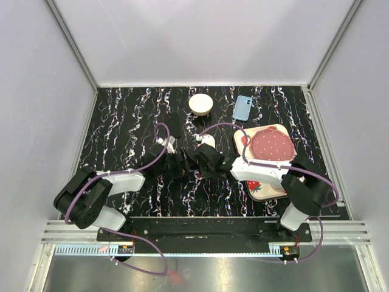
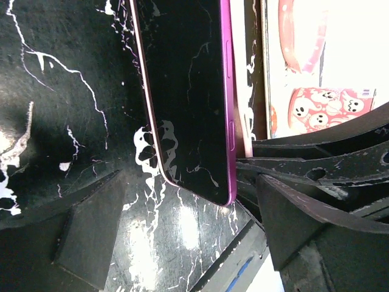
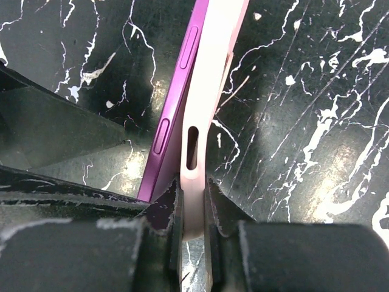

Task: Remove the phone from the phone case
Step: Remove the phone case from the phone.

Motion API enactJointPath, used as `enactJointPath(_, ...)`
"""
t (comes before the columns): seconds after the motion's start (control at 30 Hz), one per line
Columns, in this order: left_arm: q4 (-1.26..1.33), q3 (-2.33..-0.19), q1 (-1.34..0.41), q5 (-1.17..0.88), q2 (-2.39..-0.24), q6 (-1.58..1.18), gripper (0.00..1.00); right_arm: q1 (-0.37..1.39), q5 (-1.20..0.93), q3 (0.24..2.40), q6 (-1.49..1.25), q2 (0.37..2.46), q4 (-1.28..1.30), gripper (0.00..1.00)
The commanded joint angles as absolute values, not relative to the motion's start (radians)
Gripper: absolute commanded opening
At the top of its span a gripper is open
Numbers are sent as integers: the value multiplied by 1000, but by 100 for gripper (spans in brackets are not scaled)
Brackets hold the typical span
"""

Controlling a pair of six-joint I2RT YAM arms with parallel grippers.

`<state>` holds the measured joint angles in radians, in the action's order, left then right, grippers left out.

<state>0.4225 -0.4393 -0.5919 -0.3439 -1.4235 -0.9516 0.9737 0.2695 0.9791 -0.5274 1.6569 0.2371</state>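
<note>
A purple phone with a dark screen stands on edge above the black marbled table, partly pulled away from its pale pink case. My right gripper is shut on the case's edge, at the table's middle. My left gripper is open, its fingers wide apart below the phone's lower corner, not touching it. It sits just left of the right gripper in the top view. The case shows as a thin pink strip behind the phone.
A cream bowl and a light blue phone-shaped item lie at the back. A cream tray with a red round plate sits at the right, under the right arm.
</note>
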Motion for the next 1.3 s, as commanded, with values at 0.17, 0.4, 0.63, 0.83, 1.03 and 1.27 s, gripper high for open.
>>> enactJointPath(0.17, 202, -610, -655, -195, -1459, -812, 77, 986, 140, 985, -552, 1698, 153, 0)
enactJointPath(0.4, -23, -736, -739, -8, -1483, -772, 73, 986, 121, 1009, -548, 1700, 158, 0)
enactJointPath(0.63, -43, -706, -752, 28, -1439, -831, 75, 988, 35, 1020, -561, 1715, 103, 0)
enactJointPath(0.83, -83, -670, -750, 49, -1367, -864, 76, 989, 8, 1026, -569, 1721, 80, 0)
enactJointPath(1.03, -130, -681, -749, 74, -1354, -856, 75, 992, -40, 1034, -580, 1730, 49, 0)
enactJointPath(1.27, -88, -683, -749, 64, -1399, -842, 70, 992, -44, 1031, -588, 1723, 38, 0)
